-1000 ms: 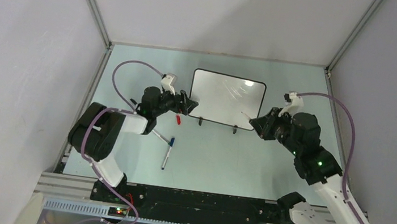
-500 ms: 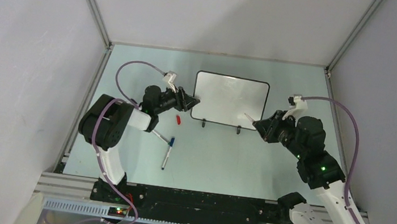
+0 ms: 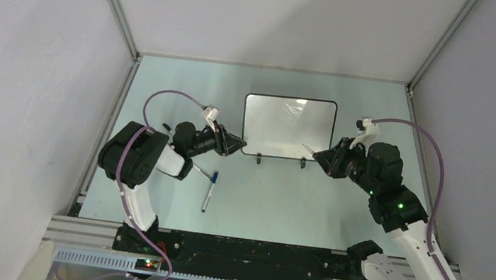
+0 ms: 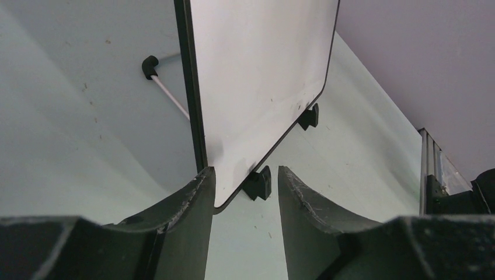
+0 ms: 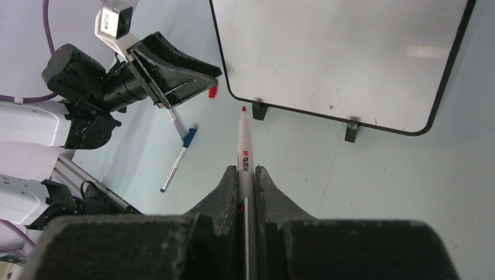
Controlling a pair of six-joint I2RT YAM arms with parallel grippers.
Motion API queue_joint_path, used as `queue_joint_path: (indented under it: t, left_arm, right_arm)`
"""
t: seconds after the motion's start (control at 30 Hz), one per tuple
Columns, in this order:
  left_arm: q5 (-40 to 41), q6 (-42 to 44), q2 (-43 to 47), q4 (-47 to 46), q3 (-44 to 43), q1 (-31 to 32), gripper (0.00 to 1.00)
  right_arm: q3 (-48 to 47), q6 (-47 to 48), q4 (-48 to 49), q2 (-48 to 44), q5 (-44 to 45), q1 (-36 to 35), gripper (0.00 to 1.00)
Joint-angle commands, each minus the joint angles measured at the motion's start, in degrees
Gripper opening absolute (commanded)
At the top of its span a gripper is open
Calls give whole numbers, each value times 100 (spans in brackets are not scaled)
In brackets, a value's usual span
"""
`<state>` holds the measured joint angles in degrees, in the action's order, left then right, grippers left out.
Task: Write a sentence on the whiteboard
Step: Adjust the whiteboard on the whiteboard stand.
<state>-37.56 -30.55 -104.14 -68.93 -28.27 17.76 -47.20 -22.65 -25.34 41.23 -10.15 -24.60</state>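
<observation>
The whiteboard stands on its two black feet at the middle back of the table, and its face is blank; no sentence shows on it. It also shows in the left wrist view and the right wrist view. My left gripper is open, with the board's lower left corner between its fingers. My right gripper is shut on a white marker with a red tip. It holds the tip just off the board's lower right corner, pointing toward the board.
A blue-capped pen lies on the table in front of the left arm, with a second thin pen beside it. A small red cap lies by the left gripper's fingers. Grey walls close in the table on three sides.
The whiteboard has shifted a little to the right and squared up. My left gripper has slid down to its lower left corner. My right gripper has stayed near the lower right corner, still holding the marker.
</observation>
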Motion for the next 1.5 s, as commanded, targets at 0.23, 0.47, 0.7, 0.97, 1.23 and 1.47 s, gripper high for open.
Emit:
queue_joint_path:
  t: [0.23, 0.47, 0.7, 0.97, 1.23, 1.47]
  left_arm:
    - [319, -317, 41, -871, 3, 3, 54]
    - [393, -563, -396, -363, -737, 1, 54]
    - [523, -775, -550, -240, -887, 0, 54]
    - [540, -804, -309, -1098, -335, 5, 55]
    - [1118, -497, 50, -1233, 128, -13, 56]
    - [1486, -660, 8, -1399, 205, -198, 56]
  right_arm:
    - [-9, -957, -177, -112, -255, 22, 0]
    - [-9, -1932, -764, -350, 158, 19, 0]
    - [-9, -2346, -1249, -240, 378, -22, 0]
    - [-9, -2212, -1169, -775, 668, -23, 0]
    - [41, -2345, -1070, -492, 540, -23, 0]
    - [65, -2046, -818, -558, 530, -13, 0]
